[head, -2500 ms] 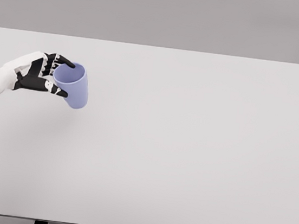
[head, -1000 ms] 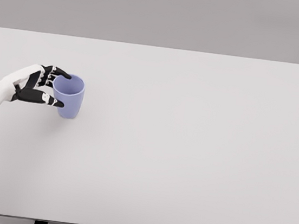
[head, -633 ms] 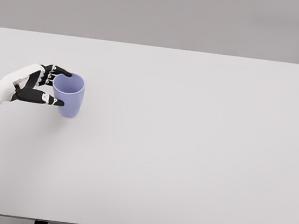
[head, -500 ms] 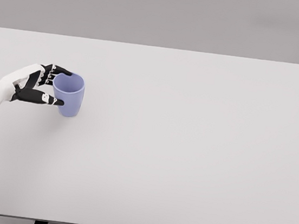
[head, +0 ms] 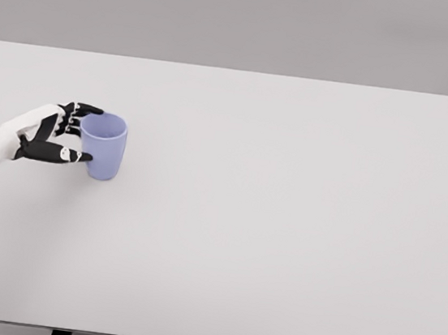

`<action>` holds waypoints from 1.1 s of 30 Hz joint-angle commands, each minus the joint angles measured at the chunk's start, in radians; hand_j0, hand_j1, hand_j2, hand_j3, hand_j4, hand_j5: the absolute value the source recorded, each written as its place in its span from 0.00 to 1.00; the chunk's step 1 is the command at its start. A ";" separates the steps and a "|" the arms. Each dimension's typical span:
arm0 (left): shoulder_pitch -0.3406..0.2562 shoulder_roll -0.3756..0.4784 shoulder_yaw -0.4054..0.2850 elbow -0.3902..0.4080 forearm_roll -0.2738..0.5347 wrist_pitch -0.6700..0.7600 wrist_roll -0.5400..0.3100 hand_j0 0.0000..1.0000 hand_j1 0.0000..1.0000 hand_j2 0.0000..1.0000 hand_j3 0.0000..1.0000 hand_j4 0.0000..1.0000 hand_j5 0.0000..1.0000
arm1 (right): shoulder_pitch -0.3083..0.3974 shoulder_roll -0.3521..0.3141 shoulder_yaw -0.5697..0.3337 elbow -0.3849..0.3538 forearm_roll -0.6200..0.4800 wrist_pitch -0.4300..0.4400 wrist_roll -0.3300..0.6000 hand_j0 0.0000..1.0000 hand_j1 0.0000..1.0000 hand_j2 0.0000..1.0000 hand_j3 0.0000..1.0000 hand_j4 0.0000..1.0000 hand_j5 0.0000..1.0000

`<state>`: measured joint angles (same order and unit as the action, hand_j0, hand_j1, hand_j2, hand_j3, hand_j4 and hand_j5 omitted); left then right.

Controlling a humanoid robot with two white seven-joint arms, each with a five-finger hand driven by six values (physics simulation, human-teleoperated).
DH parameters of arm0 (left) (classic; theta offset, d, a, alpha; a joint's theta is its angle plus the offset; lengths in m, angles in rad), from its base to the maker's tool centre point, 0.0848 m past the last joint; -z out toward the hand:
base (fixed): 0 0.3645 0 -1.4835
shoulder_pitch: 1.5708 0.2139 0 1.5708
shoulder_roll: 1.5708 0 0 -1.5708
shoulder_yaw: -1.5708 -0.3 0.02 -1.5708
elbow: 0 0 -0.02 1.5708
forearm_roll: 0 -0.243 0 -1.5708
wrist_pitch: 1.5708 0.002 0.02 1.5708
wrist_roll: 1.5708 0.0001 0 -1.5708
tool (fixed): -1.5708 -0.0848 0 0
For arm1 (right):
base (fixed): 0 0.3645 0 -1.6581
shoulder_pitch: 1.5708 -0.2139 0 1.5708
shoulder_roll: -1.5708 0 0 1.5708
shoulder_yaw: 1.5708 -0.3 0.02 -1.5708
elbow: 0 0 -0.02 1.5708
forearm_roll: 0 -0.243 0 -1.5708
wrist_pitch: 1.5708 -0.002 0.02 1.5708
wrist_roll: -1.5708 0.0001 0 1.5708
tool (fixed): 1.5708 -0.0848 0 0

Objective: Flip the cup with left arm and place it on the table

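Here, the left hand (head: 48, 134) is seen at the left side of the table (head: 282, 224), its arm entering from the left edge. Its fingers (head: 82, 108) are spread and relaxed, with the thumb pointed toward the cup's side; whether any fingertip is touching the wall cannot be told, but nothing is clasped. The cup (head: 104, 146) is found just to the right of the hand, standing upright on the table with its mouth turned up. From this it is judged that the flip is done and the cup has been set down, the open hand being placed so that it can be drawn away leftward without the cup being tipped. To the right of the cup, only bare tabletop is shown, so no obstacle to a withdrawal is presented. The right hand is not shown in the head view.
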<state>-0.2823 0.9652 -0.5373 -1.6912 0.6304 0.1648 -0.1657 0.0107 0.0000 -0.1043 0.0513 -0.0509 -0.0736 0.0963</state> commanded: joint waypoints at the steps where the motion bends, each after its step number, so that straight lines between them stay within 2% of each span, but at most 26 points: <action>1: 0.000 0.001 0.014 -0.007 0.002 -0.001 0.000 0.78 0.78 0.78 0.78 0.78 0.78 | 0.000 0.000 0.000 -0.001 0.000 0.000 0.000 1.00 1.00 1.00 1.00 1.00 1.00; 11: 0.002 0.003 0.016 -0.013 -0.001 -0.001 0.000 0.79 0.79 0.79 0.79 0.79 0.79 | 0.000 0.000 0.000 0.001 0.000 0.000 0.000 1.00 1.00 1.00 1.00 1.00 1.00; 18: 0.008 0.004 0.023 -0.013 -0.001 -0.001 0.000 0.88 0.88 0.88 0.88 0.88 0.88 | 0.000 0.000 0.000 0.001 0.000 0.000 0.000 1.00 1.00 1.00 1.00 1.00 1.00; 33: 0.031 0.012 0.043 -0.015 -0.001 -0.004 -0.002 0.99 0.99 0.99 0.99 0.99 0.99 | 0.000 0.000 0.000 0.001 0.000 0.000 0.000 1.00 1.00 1.00 1.00 1.00 1.00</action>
<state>-0.2516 0.9754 -0.4947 -1.7054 0.6273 0.1612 -0.1672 0.0107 0.0000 -0.1043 0.0516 -0.0507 -0.0736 0.0962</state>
